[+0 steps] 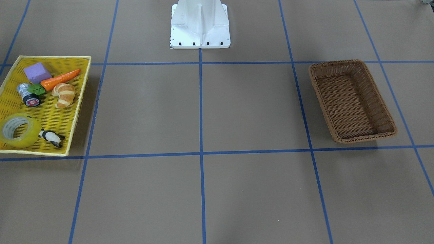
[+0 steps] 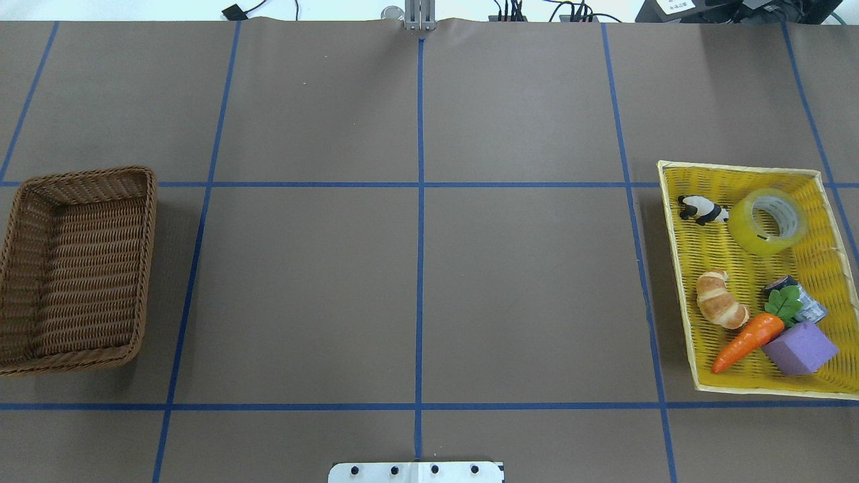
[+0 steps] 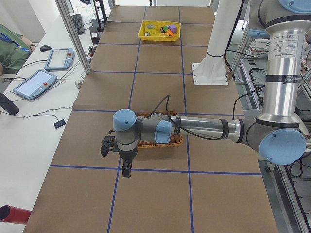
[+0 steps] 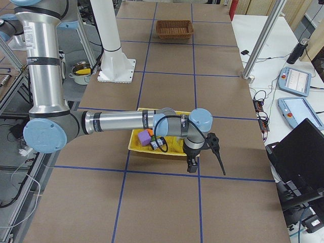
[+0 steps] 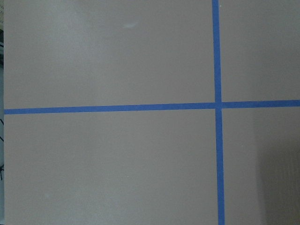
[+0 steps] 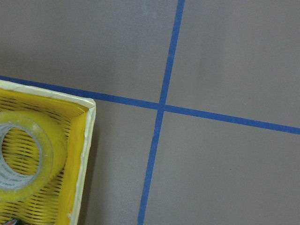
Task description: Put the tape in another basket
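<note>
The yellow-green tape (image 1: 16,130) lies flat in a yellow mesh tray (image 1: 51,115), in its corner farthest from the robot, next to a panda figure (image 1: 51,137). It also shows in the overhead view (image 2: 767,221) and the right wrist view (image 6: 23,159). The brown wicker basket (image 2: 87,176) stands empty on the other side of the table (image 1: 335,62). My left gripper (image 3: 126,170) hangs over the table beside the basket. My right gripper (image 4: 191,166) hangs just past the tray's far edge. Both show only in the side views, so I cannot tell whether they are open or shut.
The tray also holds a croissant (image 2: 721,300), a carrot (image 2: 748,341), a purple block (image 2: 800,347) and a small silver cylinder (image 1: 28,95). The white robot base (image 1: 200,23) stands at the table's middle. Blue tape lines grid the brown table.
</note>
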Available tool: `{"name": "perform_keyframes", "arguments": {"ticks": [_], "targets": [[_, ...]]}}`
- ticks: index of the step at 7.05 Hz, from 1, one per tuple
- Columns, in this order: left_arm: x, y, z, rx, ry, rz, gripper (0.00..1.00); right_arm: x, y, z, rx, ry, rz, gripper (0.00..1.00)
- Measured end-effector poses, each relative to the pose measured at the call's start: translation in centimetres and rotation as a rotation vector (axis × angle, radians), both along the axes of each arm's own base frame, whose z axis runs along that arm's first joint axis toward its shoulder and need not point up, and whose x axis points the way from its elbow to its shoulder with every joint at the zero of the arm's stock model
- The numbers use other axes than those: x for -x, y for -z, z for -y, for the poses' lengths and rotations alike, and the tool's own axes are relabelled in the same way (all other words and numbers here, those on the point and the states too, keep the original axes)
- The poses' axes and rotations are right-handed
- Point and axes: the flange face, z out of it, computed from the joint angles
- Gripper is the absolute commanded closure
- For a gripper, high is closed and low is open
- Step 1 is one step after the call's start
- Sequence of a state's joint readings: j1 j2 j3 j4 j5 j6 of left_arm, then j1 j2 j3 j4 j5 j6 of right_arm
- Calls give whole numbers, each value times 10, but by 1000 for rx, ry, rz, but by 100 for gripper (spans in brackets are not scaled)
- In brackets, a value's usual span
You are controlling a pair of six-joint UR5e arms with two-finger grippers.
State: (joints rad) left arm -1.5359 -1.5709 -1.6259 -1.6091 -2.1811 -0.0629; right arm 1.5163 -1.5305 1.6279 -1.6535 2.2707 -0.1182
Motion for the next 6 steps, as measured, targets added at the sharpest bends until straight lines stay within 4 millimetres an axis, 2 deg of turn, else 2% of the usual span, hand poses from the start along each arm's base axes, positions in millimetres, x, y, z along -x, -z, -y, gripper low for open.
{"name": "perform_keyframes", "arguments": {"ticks": [2,6], "targets": [[0,0,0,-1,0,-2,1,0,1,-7,-3,0,4,0],[0,0,1,-4,-1,-3,1,0,2,-8,-7,1,6,0]]}}
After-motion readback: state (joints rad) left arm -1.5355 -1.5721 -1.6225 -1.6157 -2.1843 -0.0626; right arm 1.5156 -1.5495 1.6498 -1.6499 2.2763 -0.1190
